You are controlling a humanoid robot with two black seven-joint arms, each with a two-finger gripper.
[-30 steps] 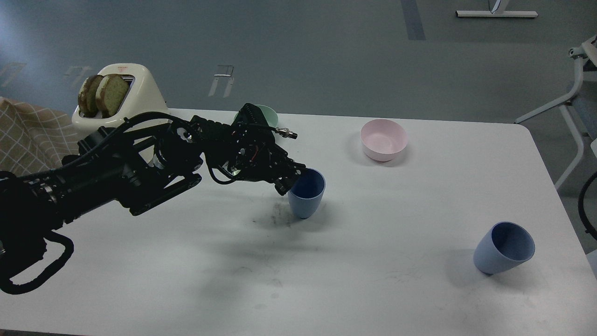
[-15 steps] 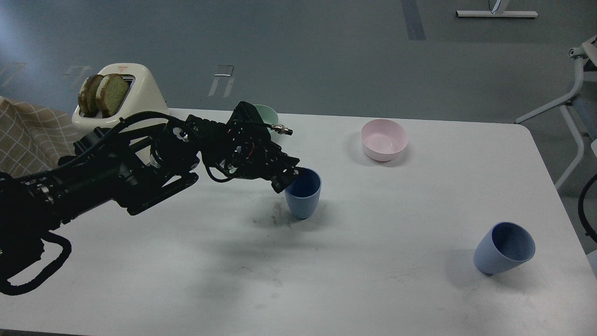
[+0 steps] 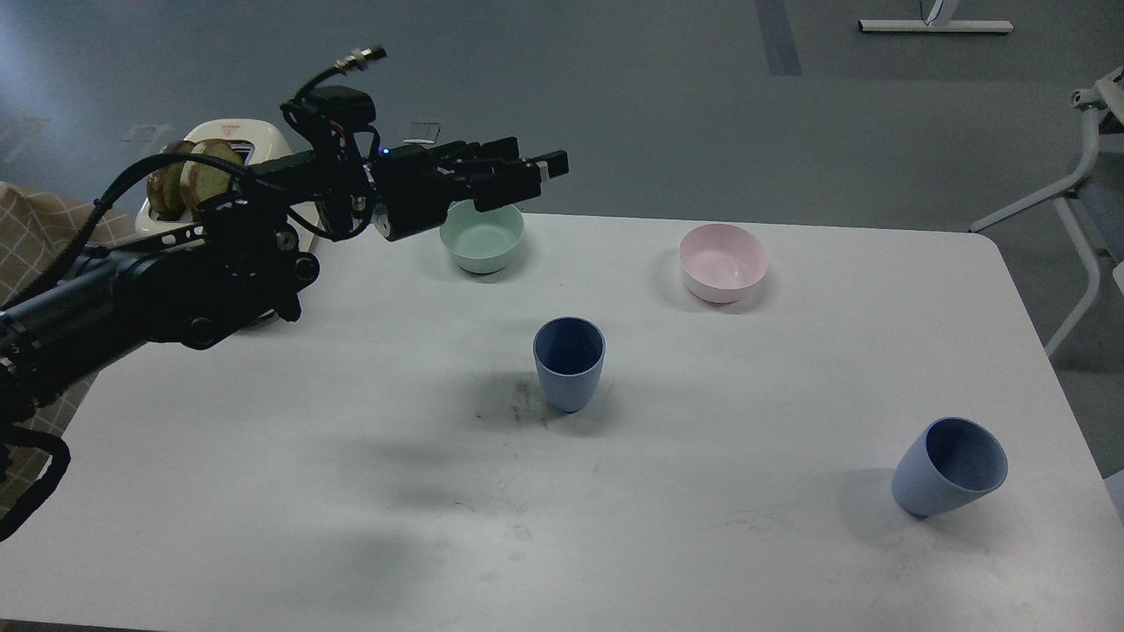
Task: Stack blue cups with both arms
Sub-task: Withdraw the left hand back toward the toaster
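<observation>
Your left gripper (image 3: 527, 171) hangs raised above the mint-green bowl (image 3: 482, 237), holding nothing; whether its fingers are apart cannot be told. One blue cup (image 3: 569, 363) stands upright and empty at the table (image 3: 263, 491) centre. The second blue cup (image 3: 948, 466) stands upright, empty, near the right edge.

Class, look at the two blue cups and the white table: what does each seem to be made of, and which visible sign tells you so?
The blue cups, both upright, look like matte moulded plastic or a fibre composite: even dusty colour, thin rims, no glare. The table seems a smooth white laminate board: soft sheen, with dark scuff marks near the central cup.
</observation>
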